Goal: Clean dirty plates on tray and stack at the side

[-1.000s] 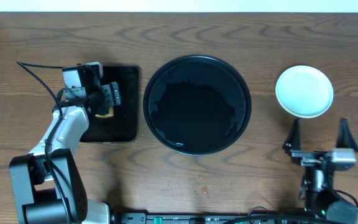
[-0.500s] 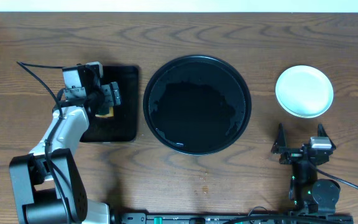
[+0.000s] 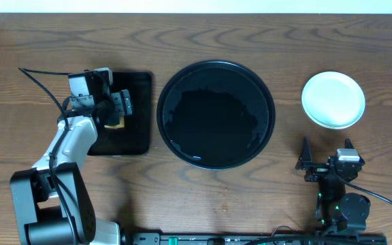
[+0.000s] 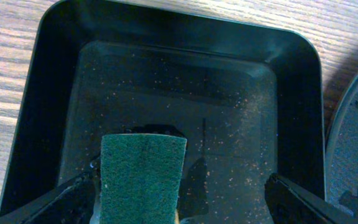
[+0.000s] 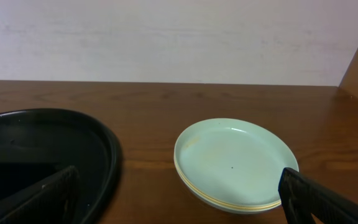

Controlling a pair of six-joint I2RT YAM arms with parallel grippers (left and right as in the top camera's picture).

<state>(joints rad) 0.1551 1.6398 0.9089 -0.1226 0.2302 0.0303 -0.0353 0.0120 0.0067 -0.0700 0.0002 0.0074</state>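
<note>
A small rectangular black tray [image 4: 42, 112] lies directly beneath the left gripper [image 4: 182, 199], its floor dusted with pale flecks. A dark green scouring sponge [image 4: 143, 177] rests inside it, between the fingers [image 4: 67, 196], closer to one than the other.

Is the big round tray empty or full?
Empty. The round tray shows only its bare black surface; the plates sit stacked on the table beside it.

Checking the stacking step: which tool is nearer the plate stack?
Right. The right tool is just short of the plates; the left tool is across the round tray, over the rectangular tray.
</note>
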